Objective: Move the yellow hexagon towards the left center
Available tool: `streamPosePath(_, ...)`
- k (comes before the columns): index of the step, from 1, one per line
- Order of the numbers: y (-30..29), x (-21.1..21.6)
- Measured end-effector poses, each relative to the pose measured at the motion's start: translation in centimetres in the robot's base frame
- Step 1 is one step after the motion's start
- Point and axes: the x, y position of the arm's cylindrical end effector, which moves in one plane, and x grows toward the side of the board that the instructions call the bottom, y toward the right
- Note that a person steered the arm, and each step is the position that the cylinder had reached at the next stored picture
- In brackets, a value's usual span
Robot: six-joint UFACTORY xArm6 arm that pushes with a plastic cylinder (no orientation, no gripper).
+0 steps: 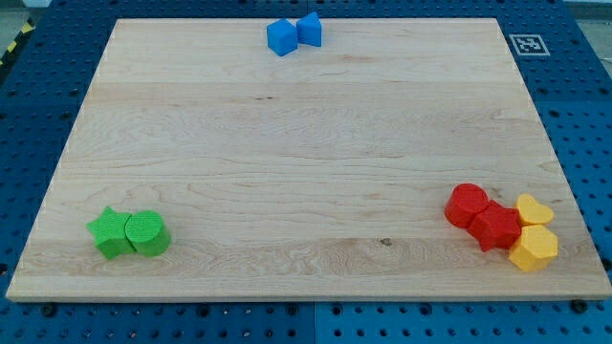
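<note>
The yellow hexagon (534,247) lies at the view's bottom right, near the board's right edge. It touches a red block (495,226) to its upper left and sits just below a yellow heart-shaped block (533,209). A red cylinder (467,204) sits left of that cluster. My tip does not show in this view, and no rod or arm is visible.
A green star (110,232) and a green cylinder (147,232) sit together at the bottom left. Two blue blocks (282,37) (310,30) touch each other at the top centre. A marker tag (528,43) lies off the wooden board (306,143) at the top right.
</note>
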Motion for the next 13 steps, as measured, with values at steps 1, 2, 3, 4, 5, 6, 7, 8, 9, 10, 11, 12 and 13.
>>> streamPosePath(1,0.0,0.9)
streamPosePath(2,-0.7,0.9)
streamPosePath(3,-3.4,0.9)
streamPosePath(4,-5.2,1.0)
streamPosePath(5,-6.1,0.8)
streamPosePath(6,-7.2,0.1)
streamPosePath(7,-8.4,-0.5)
streamPosePath(8,-10.7,-0.7)
streamPosePath(9,-13.4,-0.7)
streamPosePath(10,-15.0,-0.7)
streamPosePath(11,-14.2,-0.7)
streamPosePath(12,-12.1,-0.2)
streamPosePath(13,-11.1,2.7)
